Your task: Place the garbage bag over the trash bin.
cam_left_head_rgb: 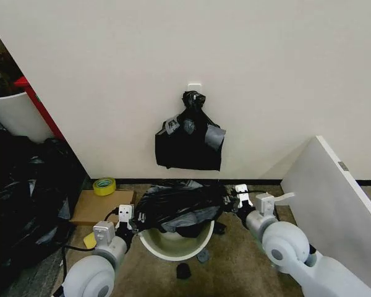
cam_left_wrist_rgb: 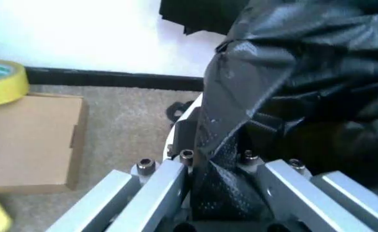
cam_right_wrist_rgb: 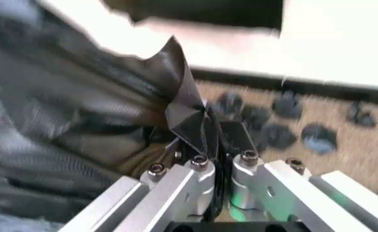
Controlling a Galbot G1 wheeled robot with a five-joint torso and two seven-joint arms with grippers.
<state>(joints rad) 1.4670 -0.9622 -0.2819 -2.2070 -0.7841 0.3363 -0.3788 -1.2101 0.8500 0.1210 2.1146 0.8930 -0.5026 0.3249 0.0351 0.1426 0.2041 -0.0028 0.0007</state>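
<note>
Bag and bin overlap only in part: the thin, glossy, crinkly black plastic garbage bag point(cam_left_head_rgb: 180, 207) hangs stretched between the two grippers, its long axis running from one pair of jaws to the other, and it drapes across the far half of the round cream-white plastic trash bin point(cam_left_head_rgb: 176, 244). The bin's near rim lies bare, back from the jaws toward the robot's base. The left gripper point(cam_left_wrist_rgb: 217, 166) is clenched on one bunched edge of the film; the right gripper point(cam_right_wrist_rgb: 209, 153) pinches a folded corner at the opposite end. Both sit near the rim, the left one nearer, so I judge covering the bin needs a shared pull back toward the base and down.
</note>
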